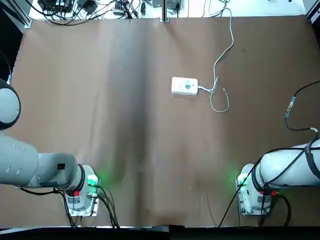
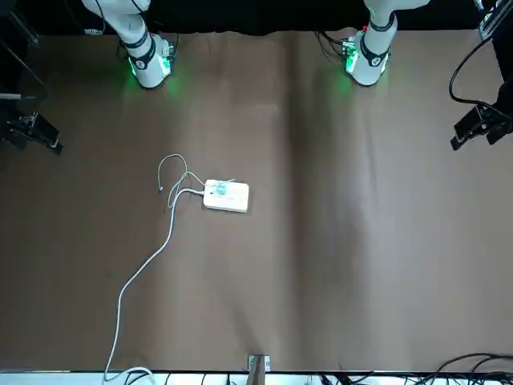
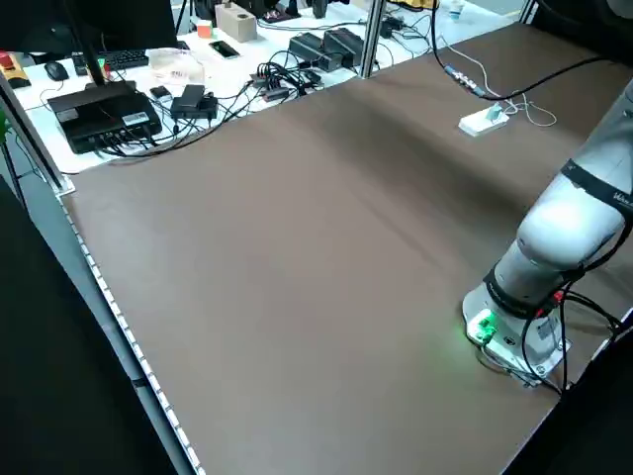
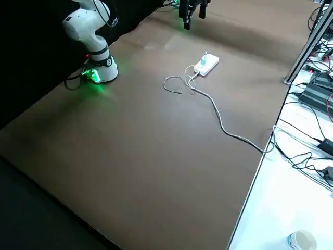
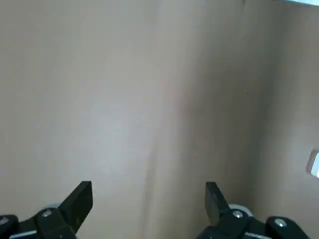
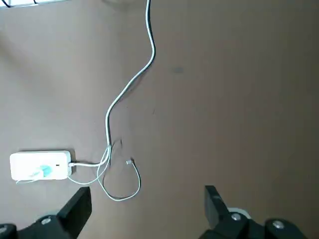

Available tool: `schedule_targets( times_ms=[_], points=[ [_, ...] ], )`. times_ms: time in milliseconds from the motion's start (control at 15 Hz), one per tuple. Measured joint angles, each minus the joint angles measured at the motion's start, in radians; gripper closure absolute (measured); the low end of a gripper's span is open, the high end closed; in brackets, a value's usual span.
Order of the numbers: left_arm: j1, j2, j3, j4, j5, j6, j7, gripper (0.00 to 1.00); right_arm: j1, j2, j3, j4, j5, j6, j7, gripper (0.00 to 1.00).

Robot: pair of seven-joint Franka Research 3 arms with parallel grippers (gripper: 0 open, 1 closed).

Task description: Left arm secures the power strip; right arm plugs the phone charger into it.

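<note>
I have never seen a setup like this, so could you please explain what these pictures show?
Two robot arms stand at one brown table. The top view looks down from overhead, the front view faces the robot, and two side views look across diagonally. Each wrist camera sees its own gripper: the left gripper and the right gripper are both open, holding nothing, above the table.

On the table lies a white power strip with a thick white cord running to the far edge. The small teal phone charger sits on the strip, apparently plugged in already, and its thin cable loops beside it.
</note>
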Motion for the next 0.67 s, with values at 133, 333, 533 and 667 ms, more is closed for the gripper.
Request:
schedule_targets(
  times_ms=[133,333,533,667],
  points=[
    [-0.001,0.0,-0.001,-0.001,0.0,0.006,0.0,0.0,0.0,0.0,0.0,0.0,0.0,0.0,0.0,0.0],
    [-0.004,0.001,-0.004,-0.002,0.013,0.023,0.0,0.0,0.0,0.002,-0.001,0.0,0.0,0.003,0.0,0.0],
    [-0.003,0.001,-0.006,-0.003,0.016,0.038,0.075,0.0,0.0,0.002,-0.001,0.002,0.0,0.005,0.0,0.0],
    [-0.001,0.001,-0.006,-0.004,0.016,0.039,0.103,0.0,0.0,0.004,-0.001,0.002,0.0,0.005,0.0,0.0]
  ],
)
